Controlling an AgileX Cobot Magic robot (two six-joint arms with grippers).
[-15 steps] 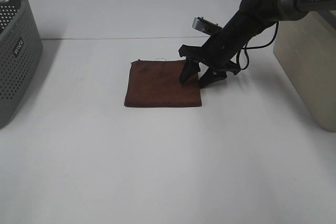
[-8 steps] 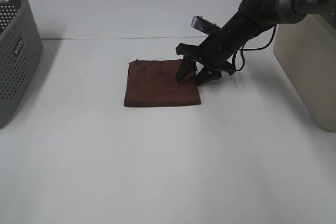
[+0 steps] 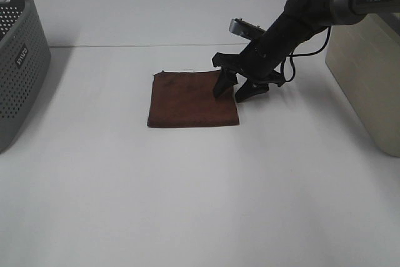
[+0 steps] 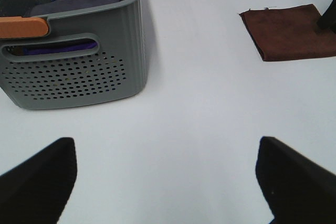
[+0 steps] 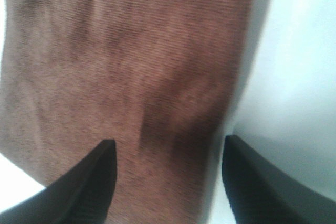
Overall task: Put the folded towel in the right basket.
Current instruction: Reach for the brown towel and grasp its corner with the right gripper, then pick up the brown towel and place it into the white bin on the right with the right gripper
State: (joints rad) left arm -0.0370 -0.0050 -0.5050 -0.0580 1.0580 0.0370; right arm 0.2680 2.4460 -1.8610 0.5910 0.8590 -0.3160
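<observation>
A folded brown towel (image 3: pixel 190 99) lies flat on the white table near the middle. My right gripper (image 3: pixel 230 94) is open and straddles the towel's right edge, one finger on the cloth and one on the table beside it. The right wrist view shows the towel (image 5: pixel 131 66) filling the frame between the two fingertips (image 5: pixel 92 177). The right basket (image 3: pixel 369 73), beige, stands at the right edge. The left gripper (image 4: pixel 168 182) is open and empty, over bare table far from the towel (image 4: pixel 289 31).
A grey perforated basket (image 3: pixel 15 60) stands at the far left; in the left wrist view (image 4: pixel 79 72) it holds blue cloth. The table's back edge runs behind the towel.
The right gripper shifted slightly along the towel's right edge and stays open over it. The towel has barely moved.
</observation>
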